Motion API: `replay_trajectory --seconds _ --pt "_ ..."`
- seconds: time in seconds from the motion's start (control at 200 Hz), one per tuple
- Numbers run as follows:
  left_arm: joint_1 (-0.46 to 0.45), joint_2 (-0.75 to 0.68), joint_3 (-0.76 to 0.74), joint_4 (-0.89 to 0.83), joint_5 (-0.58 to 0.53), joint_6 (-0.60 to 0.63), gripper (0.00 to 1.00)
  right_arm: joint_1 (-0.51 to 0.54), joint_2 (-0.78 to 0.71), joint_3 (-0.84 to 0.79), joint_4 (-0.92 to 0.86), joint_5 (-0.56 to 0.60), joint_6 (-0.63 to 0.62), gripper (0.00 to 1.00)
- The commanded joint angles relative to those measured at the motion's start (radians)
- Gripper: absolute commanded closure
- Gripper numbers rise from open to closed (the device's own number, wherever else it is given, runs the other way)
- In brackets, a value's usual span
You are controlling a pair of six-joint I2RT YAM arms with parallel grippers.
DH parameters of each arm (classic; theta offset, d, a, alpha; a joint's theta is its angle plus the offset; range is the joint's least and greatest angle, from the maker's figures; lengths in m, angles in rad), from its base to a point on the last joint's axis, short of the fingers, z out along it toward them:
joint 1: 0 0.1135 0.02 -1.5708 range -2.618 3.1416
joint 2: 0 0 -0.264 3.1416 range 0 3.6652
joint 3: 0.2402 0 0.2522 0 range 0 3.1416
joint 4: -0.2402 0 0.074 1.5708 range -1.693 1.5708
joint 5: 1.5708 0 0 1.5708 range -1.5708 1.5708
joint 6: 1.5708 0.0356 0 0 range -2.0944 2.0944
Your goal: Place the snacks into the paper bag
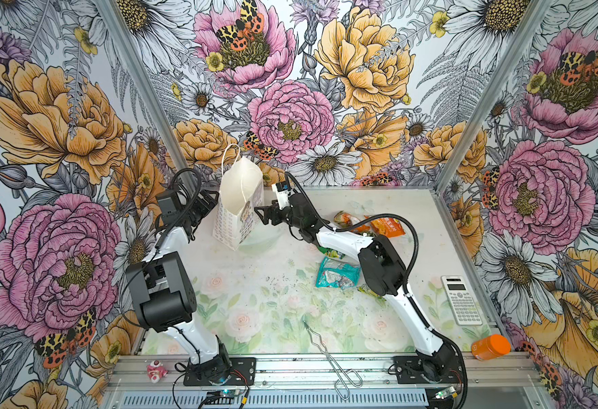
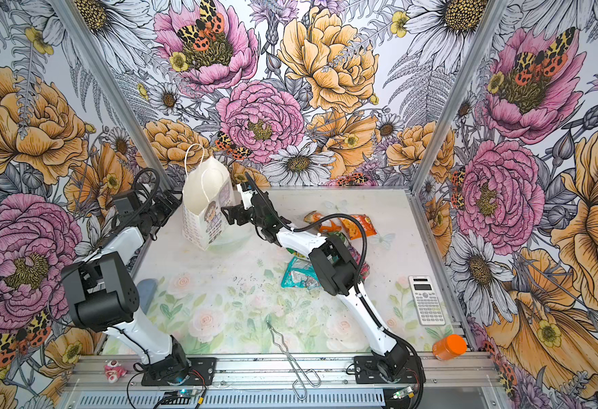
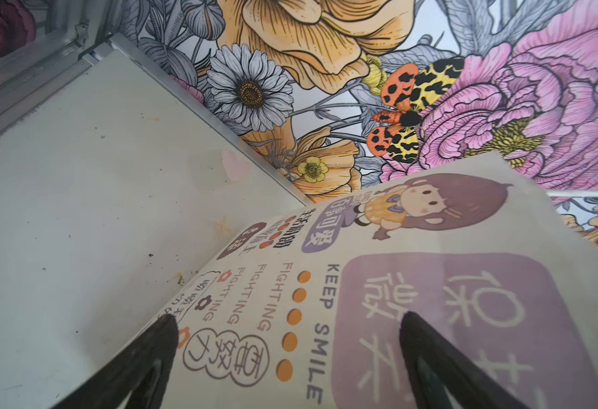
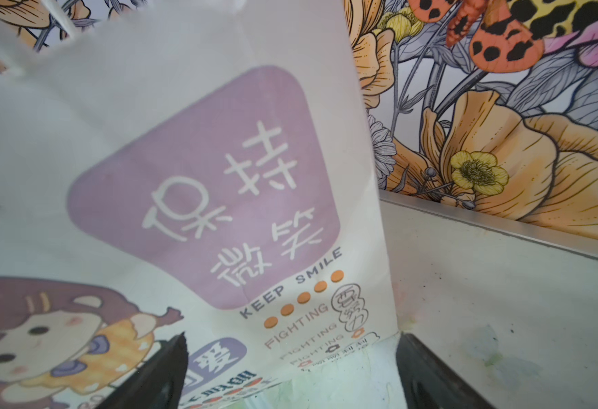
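Observation:
The white paper bag [image 1: 239, 207] [image 2: 203, 209] stands upright at the back left of the table, mouth open, one cord handle sticking up. My left gripper [image 1: 208, 202] [image 2: 170, 205] is open at the bag's left side. In the left wrist view its fingers [image 3: 164, 340] spread over the printed face of the bag [image 3: 414, 283]. My right gripper [image 1: 260, 212] [image 2: 228, 214] is open at the bag's right face, about halfway up the bag, and holds nothing. The snacks lie to the right: a teal packet [image 1: 336, 278] [image 2: 295, 278], an orange packet [image 1: 387, 226] and an orange-green one [image 1: 347, 219]. The right arm partly hides others.
A white calculator [image 1: 462, 299] lies by the right wall. An orange bottle [image 1: 490, 347] lies on the front rail at the right corner. Metal wire tongs [image 1: 329, 354] reach over the front edge. A small pink-white toy [image 1: 156, 370] sits on the rail at front left.

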Motion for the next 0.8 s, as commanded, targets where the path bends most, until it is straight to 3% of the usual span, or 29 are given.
replay_trajectory --seconds 0.0,0.25,0.795 --pt "0.011 0.043 0.047 0.041 -0.021 0.014 0.01 0.01 0.018 0.024 -0.005 -0.016 -0.021 0.06" --pt "0.027 0.137 0.079 0.078 -0.047 0.069 0.01 0.013 0.018 0.02 -0.015 -0.021 -0.024 0.06" --pt "0.045 0.165 0.029 0.138 -0.07 0.172 0.01 0.021 0.012 -0.004 -0.016 -0.021 -0.019 0.06"
